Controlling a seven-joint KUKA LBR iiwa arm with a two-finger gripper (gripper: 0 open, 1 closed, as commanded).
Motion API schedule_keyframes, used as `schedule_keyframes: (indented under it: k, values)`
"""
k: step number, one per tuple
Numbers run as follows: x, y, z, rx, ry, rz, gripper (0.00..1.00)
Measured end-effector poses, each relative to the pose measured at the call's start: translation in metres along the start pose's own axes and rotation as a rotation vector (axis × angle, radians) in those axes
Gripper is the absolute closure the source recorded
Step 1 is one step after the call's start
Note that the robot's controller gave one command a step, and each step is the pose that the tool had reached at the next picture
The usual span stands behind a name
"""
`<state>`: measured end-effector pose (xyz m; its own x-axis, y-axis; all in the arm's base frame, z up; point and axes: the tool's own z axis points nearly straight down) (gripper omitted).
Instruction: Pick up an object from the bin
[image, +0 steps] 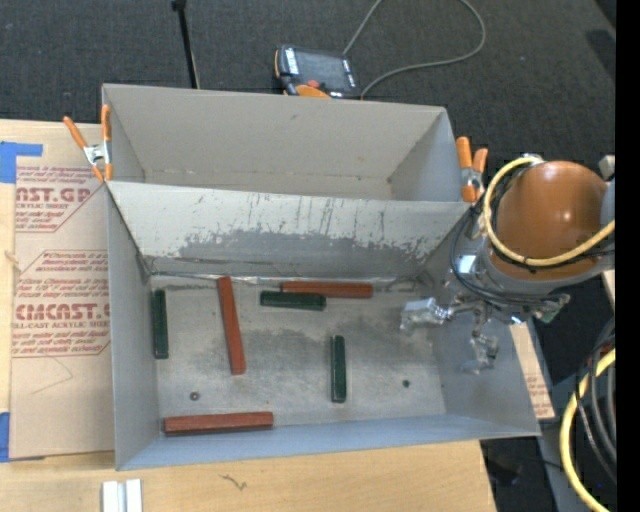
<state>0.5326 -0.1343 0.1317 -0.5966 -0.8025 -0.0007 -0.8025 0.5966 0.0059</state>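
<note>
Currently, your end effector (455, 332) hangs low at the bin's (300, 150) right side, parted and with nothing between, over bare floor.

Contents, listed outward from the end effector:
- Upright green stick (338, 368): nearest, to the view's left of it and lying alone. Dark, slim, straight, matt.
- Long brown stick (328, 290): farther left and toward the back wall, lying crosswise. Red-brown, flat-faced, like wood or plastic.
- Short green stick (292, 299): just beside that brown one, possibly touching.
- Slanted brown stick (232, 325): beyond those, nearly upright.
- Front brown stick (218, 423): far off, close along the front wall.
- Far green stick (160, 323): farthest away, by the left wall.

Bin: grey sheet metal with sloped walls and a scuffed, scratched floor.

Handling advice: you appear to be at the approach stage. The upright green stick looks the best candidate, since it is close and has free floor on both long sides. Bring the end effector over its middle and straddle its narrow width, not its length. Expect a hard, smooth stick to skid on metal, so descend fully before closing.
</note>
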Motion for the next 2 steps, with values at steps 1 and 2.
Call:
schedule_keyframes:
  k: [1, 2]
  values:
    - [-0.006, -0.017, -0.111, 0.012, -0.002, -0.295, 0.0]
    - [-0.03, 0.011, -0.128, 0.006, -0.001, -0.51, 0.0]
